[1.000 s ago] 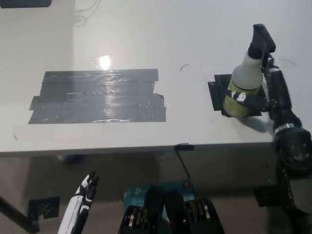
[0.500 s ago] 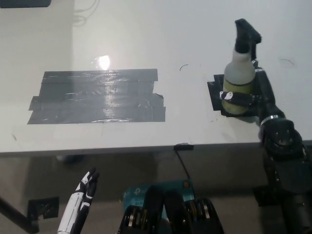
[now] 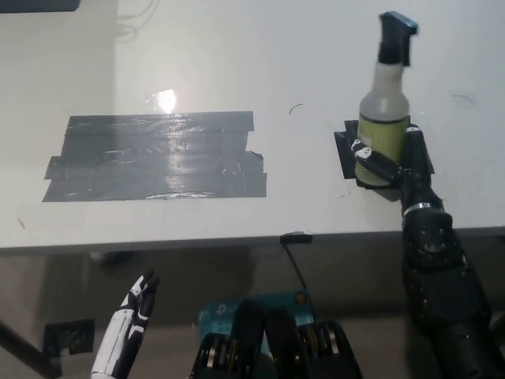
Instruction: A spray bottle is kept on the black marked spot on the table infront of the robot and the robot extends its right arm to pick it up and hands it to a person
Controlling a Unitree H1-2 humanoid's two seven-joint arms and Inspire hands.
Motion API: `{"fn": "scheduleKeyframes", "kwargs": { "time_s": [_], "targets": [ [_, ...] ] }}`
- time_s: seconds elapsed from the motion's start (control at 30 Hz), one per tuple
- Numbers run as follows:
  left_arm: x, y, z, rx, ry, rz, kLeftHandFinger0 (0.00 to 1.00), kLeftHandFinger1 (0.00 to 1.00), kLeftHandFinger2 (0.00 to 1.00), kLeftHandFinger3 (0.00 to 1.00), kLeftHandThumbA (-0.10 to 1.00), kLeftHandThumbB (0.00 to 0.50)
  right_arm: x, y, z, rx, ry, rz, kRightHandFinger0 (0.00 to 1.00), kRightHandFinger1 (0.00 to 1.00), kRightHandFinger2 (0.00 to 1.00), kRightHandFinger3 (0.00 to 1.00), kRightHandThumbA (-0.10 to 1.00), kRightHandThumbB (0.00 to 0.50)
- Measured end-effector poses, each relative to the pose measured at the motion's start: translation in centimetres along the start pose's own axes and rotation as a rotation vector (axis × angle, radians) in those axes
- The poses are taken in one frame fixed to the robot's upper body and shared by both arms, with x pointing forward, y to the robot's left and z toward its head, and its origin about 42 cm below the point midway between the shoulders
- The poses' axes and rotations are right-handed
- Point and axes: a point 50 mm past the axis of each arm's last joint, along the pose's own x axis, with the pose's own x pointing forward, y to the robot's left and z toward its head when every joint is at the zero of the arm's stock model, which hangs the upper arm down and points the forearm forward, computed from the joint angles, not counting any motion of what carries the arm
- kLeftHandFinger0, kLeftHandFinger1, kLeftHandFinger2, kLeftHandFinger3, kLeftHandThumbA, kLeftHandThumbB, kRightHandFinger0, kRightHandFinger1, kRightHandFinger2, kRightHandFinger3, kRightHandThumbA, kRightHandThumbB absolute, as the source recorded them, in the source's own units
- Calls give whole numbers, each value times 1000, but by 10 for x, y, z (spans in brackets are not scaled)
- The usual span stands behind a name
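- The spray bottle [image 3: 384, 118] stands upright now at the upper right of the frame; a second ago it leaned toward the right edge.
- The black right hand [image 3: 394, 162] has its fingers wrapped around the bottle's lower body, and the arm has swung in from the right edge to directly below the bottle.
- The bottle's base still sits over the black marked spot [image 3: 349, 150] on the white table [image 3: 237, 63], so I judge the grip settled and the lift not yet begun.
- The white left hand [image 3: 130, 312] rests at lower left, fingers held loosely together, holding nothing.
- A grey tape patch [image 3: 154, 156] lies at centre left, unchanged.
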Motion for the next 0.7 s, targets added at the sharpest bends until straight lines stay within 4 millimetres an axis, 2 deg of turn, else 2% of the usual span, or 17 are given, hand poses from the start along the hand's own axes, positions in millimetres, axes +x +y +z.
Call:
{"fn": "scheduleKeyframes", "kwargs": {
  "time_s": [0.17, 0.33, 0.4, 0.5, 0.63, 0.7],
  "targets": [
    [0, 2, 0, 8, 0, -3, 1000, 1000, 1000, 1000, 1000, 251, -6, 0, 4, -16, -32, -26, 125, 552, 871, 904, -100, 140],
    [2, 3, 1, 11, -5, -5, 1000, 1000, 1000, 1000, 1000, 257, -14, -3, 23, -3, -103, -46, 136, 568, 908, 959, -100, 132],
    [5, 3, 2, 11, -11, -5, 1000, 1000, 1000, 1000, 1000, 254, -15, -4, 33, 1, -126, -47, 123, 556, 903, 935, -100, 135],
    [6, 2, 3, 11, -13, -7, 1000, 1000, 1000, 1000, 1000, 244, -18, 0, 53, 27, -160, -40, 66, 450, 806, 902, -100, 132],
    [6, 0, 4, 10, -16, -16, 1000, 1000, 1000, 1000, 1000, 268, -28, 23, 80, 107, -190, 26, 42, 453, 832, 893, -100, 127],
    [6, -1, 5, 11, -18, -19, 1000, 1000, 1000, 1000, 1000, 262, -30, 33, 84, 129, -182, 54, 35, 470, 864, 897, -100, 120]
  ]
}}
